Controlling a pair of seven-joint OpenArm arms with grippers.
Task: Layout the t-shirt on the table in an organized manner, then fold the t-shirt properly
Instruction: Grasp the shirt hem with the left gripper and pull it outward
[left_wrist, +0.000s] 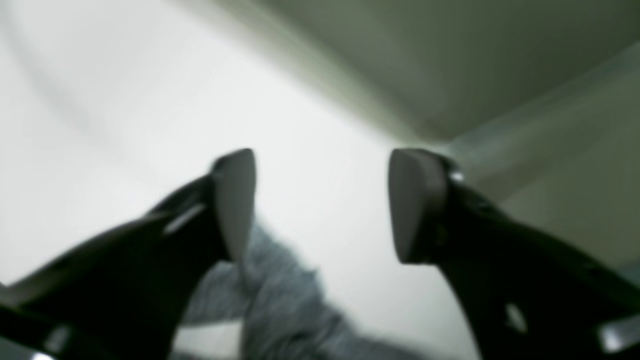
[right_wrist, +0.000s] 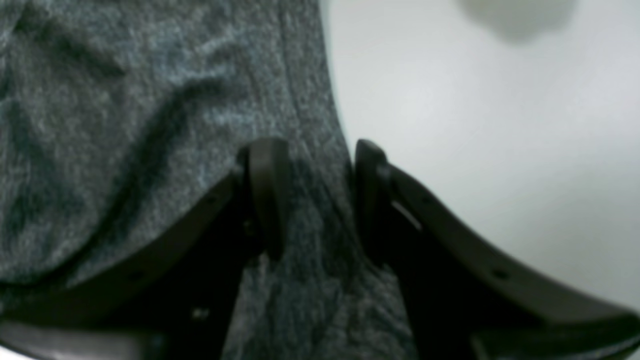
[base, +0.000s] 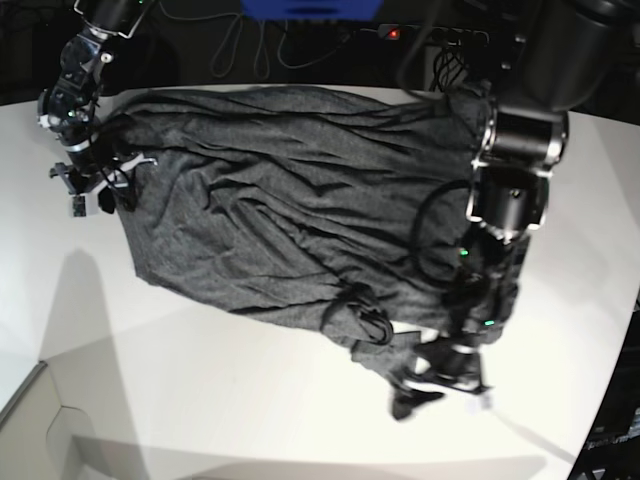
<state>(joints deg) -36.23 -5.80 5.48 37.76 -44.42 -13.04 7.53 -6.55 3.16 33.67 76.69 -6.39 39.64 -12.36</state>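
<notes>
The t-shirt (base: 290, 210) lies spread across the far half of the table (base: 200, 400), a dark grey heathered sheet with long creases running through it and a bunched, twisted corner trailing toward the near right. At the far left edge of the cloth, the right gripper (base: 100, 185) sits low at the shirt's side; its wrist view shows a ridge of grey knit rising between the two black fingers (right_wrist: 267, 195), which stand apart on either side of it (the hem seam runs straight up through the gap), so this hand is open around the fabric right at its border with the bare white top. On the near right, the left gripper (base: 420, 392) hangs just past the shirt's crumpled corner. From its own blurred camera the jaws stand wide apart, the pale pads (left_wrist: 235, 200) facing each other with only white tabletop between them, and a strip of grey cloth lies below and behind the fingertips, touching neither pad as far as the blur allows. Cables and a dark backdrop line the far edge.
</notes>
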